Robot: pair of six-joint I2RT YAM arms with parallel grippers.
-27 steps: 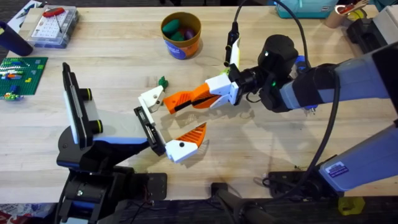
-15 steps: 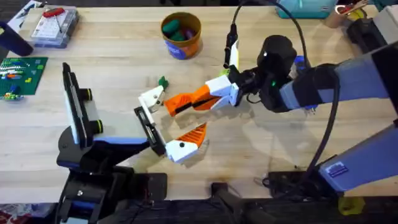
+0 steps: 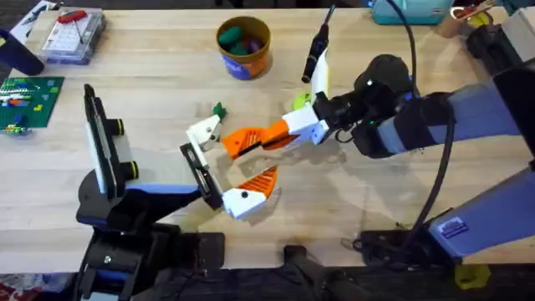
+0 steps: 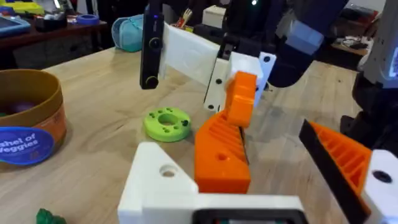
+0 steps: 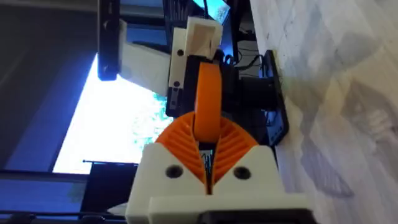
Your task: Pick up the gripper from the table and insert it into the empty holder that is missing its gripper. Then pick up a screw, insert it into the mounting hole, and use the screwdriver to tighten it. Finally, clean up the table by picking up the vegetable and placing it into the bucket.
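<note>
The right claw (image 3: 231,144) reaches in from the right and is closed on the gripper (image 3: 203,131). Its long orange jaws pinch the piece's orange finger, and the finger's end sticks out past their tips. In the right wrist view the jaws cover much of that finger, and the holder shows beyond it.

The finger hangs just beside the far end of the holder (image 3: 199,177). Whether the two touch cannot be made out. A white and orange piece with a black dot (image 3: 247,193) sits at the holder's near end. The left claw (image 3: 209,167) is open.

The bucket (image 3: 244,52) stands well apart at the back of the surface (image 3: 150,84), with dark green and purple shapes inside that are too small to name. In the left wrist view it is cut off at the edge. A small green vegetable (image 3: 219,109) lies near the holder. A green ring (image 4: 166,123) lies on the surface, partly hidden under the right arm from overhead.
</note>
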